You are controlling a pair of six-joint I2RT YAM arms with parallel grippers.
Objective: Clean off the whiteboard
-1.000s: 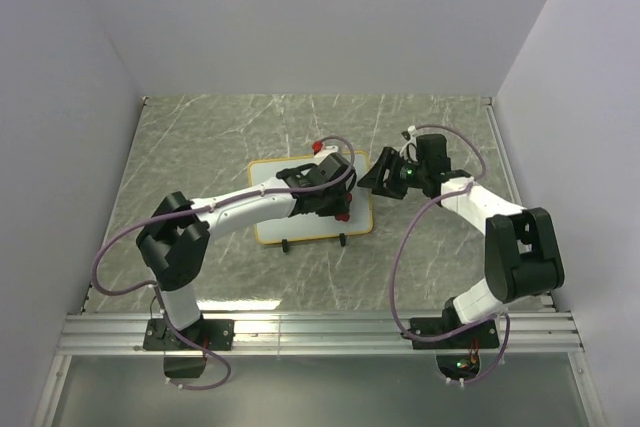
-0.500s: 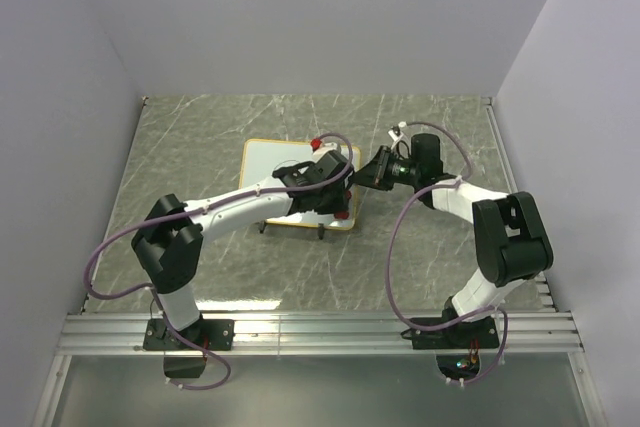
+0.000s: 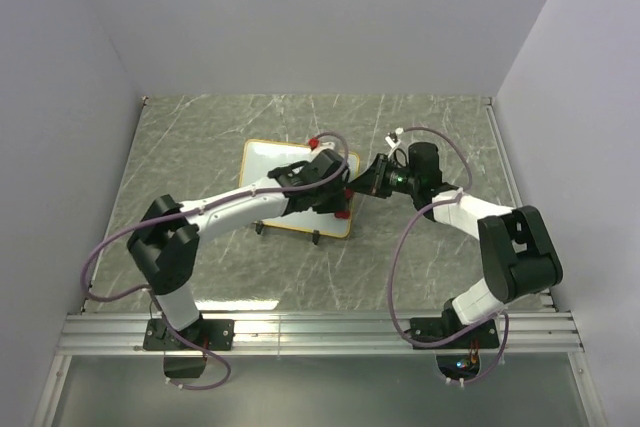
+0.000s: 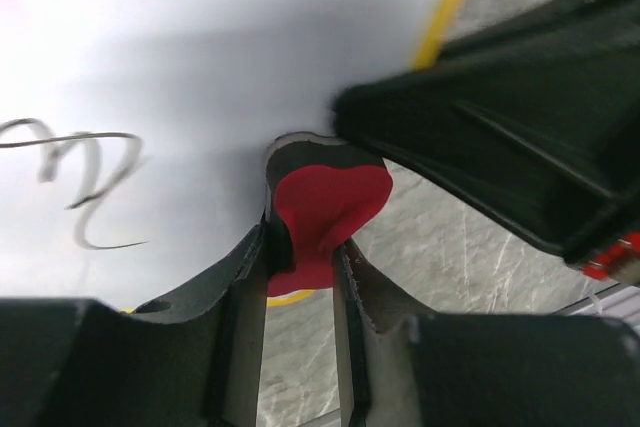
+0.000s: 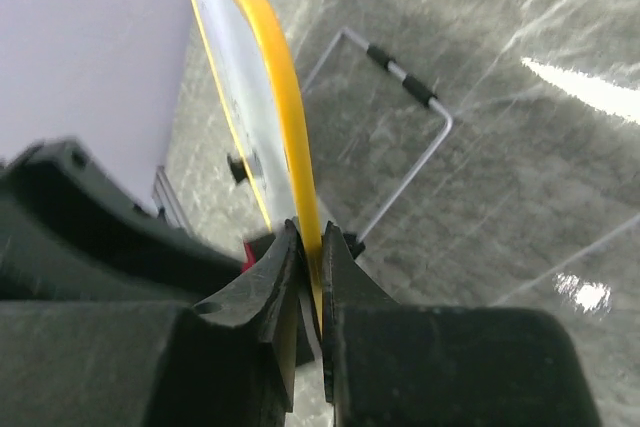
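Note:
The whiteboard (image 3: 272, 165), white with a yellow frame, lies mid-table under my left arm. In the left wrist view its surface (image 4: 200, 47) carries a black scribble (image 4: 90, 182) at the left. My left gripper (image 4: 305, 247) is shut on the red eraser (image 4: 325, 207), whose tip rests against the board near its right edge. My right gripper (image 5: 312, 247) is shut on the board's yellow frame (image 5: 285, 97), and from above it (image 3: 362, 187) sits at the board's right side, close to the left gripper (image 3: 335, 195).
The board's wire stand (image 5: 400, 137) with black feet hangs over the grey marble-pattern table (image 3: 200, 137). White walls close in the left, back and right. A metal rail (image 3: 320, 332) runs along the near edge by the arm bases.
The right gripper moved left and shut on the board's right edge. The board shifted back and to the left. The left gripper kept its hold on the eraser and barely moved.

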